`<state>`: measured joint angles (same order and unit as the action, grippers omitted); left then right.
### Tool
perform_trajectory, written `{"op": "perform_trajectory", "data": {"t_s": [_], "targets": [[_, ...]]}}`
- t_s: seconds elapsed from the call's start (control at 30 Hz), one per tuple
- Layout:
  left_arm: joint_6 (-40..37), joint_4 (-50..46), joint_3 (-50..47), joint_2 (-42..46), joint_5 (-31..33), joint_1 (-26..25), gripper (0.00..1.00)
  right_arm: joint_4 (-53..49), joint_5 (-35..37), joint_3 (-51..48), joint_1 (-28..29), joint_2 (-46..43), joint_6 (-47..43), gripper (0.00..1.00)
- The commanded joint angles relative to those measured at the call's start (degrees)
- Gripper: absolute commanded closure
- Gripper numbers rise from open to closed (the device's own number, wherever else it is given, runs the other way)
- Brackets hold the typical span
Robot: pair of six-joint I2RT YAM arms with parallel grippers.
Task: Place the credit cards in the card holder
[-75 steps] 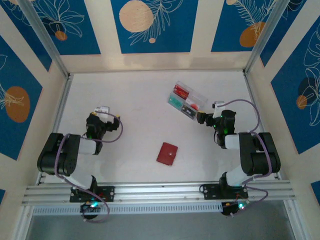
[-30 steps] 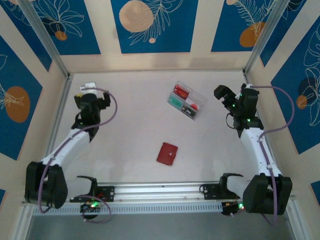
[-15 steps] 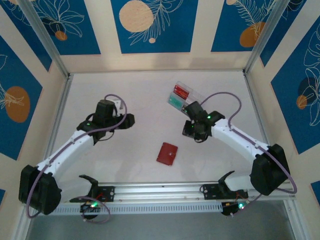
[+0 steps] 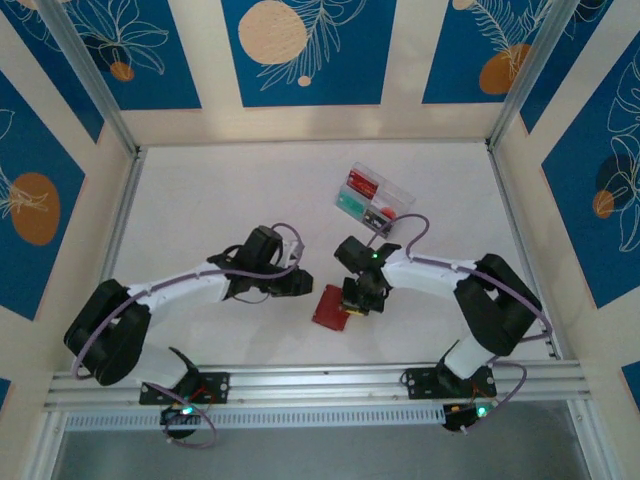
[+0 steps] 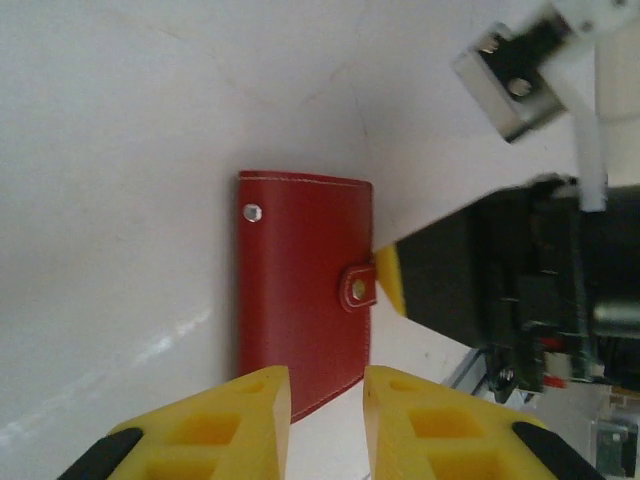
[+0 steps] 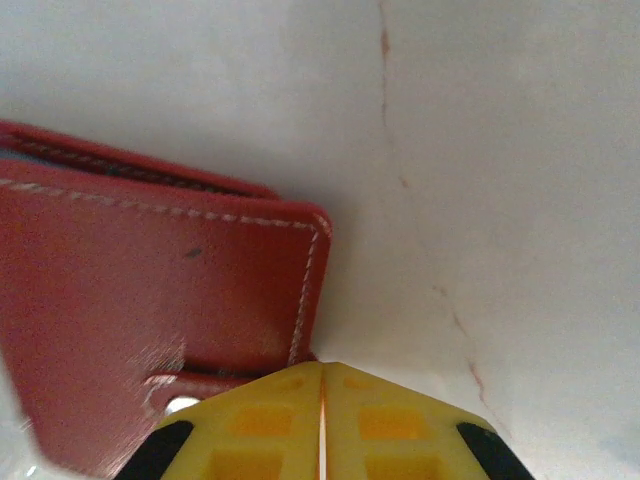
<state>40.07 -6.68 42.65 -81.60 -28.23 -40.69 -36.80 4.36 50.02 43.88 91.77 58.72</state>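
Observation:
The card holder is a closed red wallet lying flat on the white table. Its snap tab points toward the right arm. My left gripper hovers at the wallet's left side. Its yellow fingers stand a narrow gap apart with nothing between them. My right gripper is shut, tips pressed together at the wallet's edge beside the tab. Whether it pinches the tab is hidden. The credit cards, a red, a teal and a dark one, lie in a clear box.
The clear compartment box sits behind the wallet, toward the back right. The right arm's black wrist is close in front of the left gripper. Metal rails line the near edge, and patterned walls stand all round.
Both arms swung in from the table's sides to the wallet in the middle. Both grippers closed from wide open, the right one fully and the left to a narrow gap.

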Motion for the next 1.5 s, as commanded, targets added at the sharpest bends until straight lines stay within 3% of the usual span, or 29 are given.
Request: {"op": "perform_trajectory", "data": {"t_s": [0.0, 0.23, 0.4, 0.7, 1.1, 1.47], "targets": [[2.8, 4.3, -1.7, -0.9, -2.1, -1.1, 0.77, 0.9, 2.0, 3.3, -0.2, 3.9, -2.5, 0.91], [7.8, 5.5, -6.9, 2.5, 2.7, -1.3, 0.83, -0.4, 7.6, 11.9, -2.4, 7.0, -11.4, 0.90], [9.8, 4.8, -6.1, 2.6, 3.1, -0.7, 0.87, -5.2, 11.0, 14.7, 1.0, 3.0, -12.2, 0.84], [11.2, 7.8, 0.4, -7.5, -1.9, 1.5, 1.00, -2.1, 3.2, 11.2, 4.9, 1.6, -8.6, 0.71], [9.4, 9.0, 1.4, -17.0, -2.7, 2.7, 1.00, -1.5, 2.4, 11.6, 7.0, 5.6, -9.3, 0.72], [8.9, 10.6, -2.1, -19.1, -2.1, 2.8, 1.00, -7.4, 9.9, 14.9, 10.6, 11.4, -8.5, 0.67]]}}
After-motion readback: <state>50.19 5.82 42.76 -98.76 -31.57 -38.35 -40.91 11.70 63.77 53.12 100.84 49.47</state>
